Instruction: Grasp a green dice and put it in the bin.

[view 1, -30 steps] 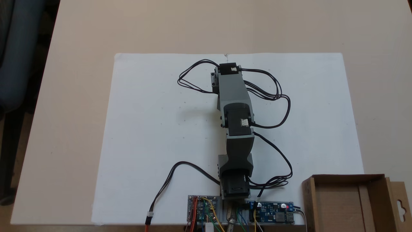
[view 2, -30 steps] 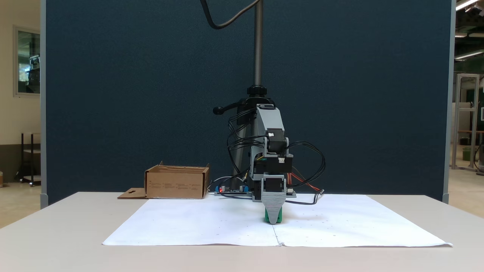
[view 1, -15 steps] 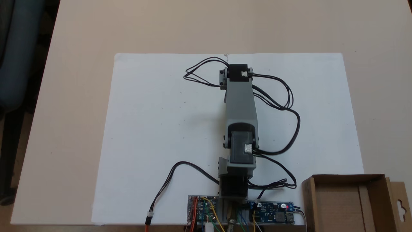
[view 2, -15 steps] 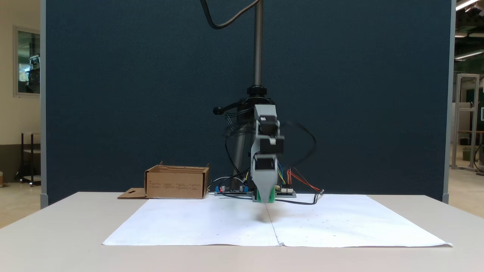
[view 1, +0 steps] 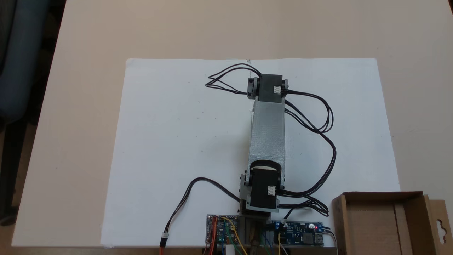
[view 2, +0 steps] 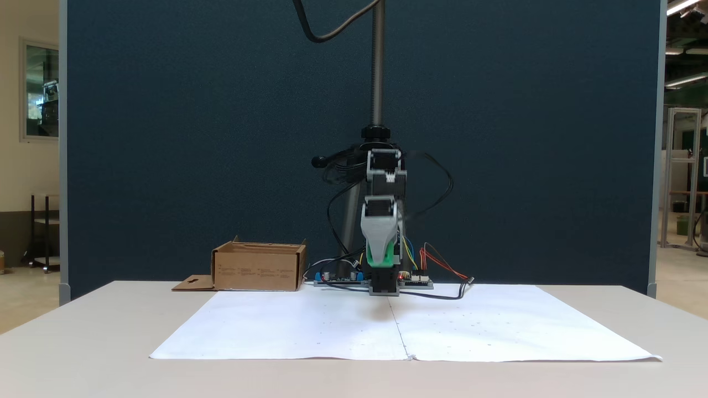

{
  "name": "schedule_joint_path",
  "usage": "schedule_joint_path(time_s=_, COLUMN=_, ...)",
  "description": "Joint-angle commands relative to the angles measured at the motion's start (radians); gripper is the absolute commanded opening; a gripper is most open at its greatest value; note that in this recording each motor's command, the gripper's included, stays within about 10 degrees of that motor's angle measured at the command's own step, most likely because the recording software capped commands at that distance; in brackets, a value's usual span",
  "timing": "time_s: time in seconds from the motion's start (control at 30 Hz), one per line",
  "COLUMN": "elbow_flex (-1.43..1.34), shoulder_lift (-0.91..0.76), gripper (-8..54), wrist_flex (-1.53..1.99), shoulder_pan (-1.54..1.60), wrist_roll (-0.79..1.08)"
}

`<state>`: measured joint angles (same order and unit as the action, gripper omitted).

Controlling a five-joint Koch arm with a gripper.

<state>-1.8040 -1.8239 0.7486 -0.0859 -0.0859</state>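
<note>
In a fixed view from the front, my grey gripper points down, hanging well above the white paper. The green dice shows as a green patch beside and behind its tapered jaw, lifted off the table and held there. From above, the grey arm stretches over the paper and hides both the gripper and the dice beneath it. The bin is a brown cardboard box at the lower right of that view, open and with nothing in it. From the front the bin stands left of the arm's base.
White paper covers the middle of the table. Circuit boards sit by the arm's base, and black cables loop off the arm's right side. A metal pole and a dark blue panel stand behind.
The gripper has risen from the paper with the green dice. The arm's elbow has swung back, and its far joint has shifted slightly right in the top view.
</note>
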Motion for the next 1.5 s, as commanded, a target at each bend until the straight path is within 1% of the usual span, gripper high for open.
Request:
schedule_joint_path(time_s=0.0, elbow_flex=0.107, shoulder_lift=-0.043, gripper=11.7, wrist_flex=0.055, shoulder_pan=0.009, wrist_roll=0.055)
schedule_joint_path(time_s=0.17, elbow_flex=0.212, shoulder_lift=-0.043, gripper=11.7, wrist_flex=0.12, shoulder_pan=0.026, wrist_roll=0.055)
schedule_joint_path(time_s=0.33, elbow_flex=0.221, shoulder_lift=-0.029, gripper=11.7, wrist_flex=0.147, shoulder_pan=0.048, wrist_roll=0.057)
schedule_joint_path(time_s=0.47, elbow_flex=0.222, shoulder_lift=0.017, gripper=11.7, wrist_flex=0.152, shoulder_pan=0.048, wrist_roll=0.057)
schedule_joint_path(time_s=0.63, elbow_flex=0.245, shoulder_lift=0.058, gripper=11.7, wrist_flex=0.15, shoulder_pan=-0.055, wrist_roll=0.112)
schedule_joint_path(time_s=0.67, elbow_flex=0.247, shoulder_lift=0.066, gripper=11.7, wrist_flex=0.15, shoulder_pan=-0.173, wrist_roll=0.172)
schedule_joint_path(time_s=1.2, elbow_flex=0.249, shoulder_lift=0.063, gripper=11.7, wrist_flex=0.186, shoulder_pan=-1.08, wrist_roll=0.509)
schedule_joint_path(time_s=1.47, elbow_flex=0.334, shoulder_lift=0.067, gripper=11.7, wrist_flex=0.161, shoulder_pan=-1.5, wrist_roll=0.606)
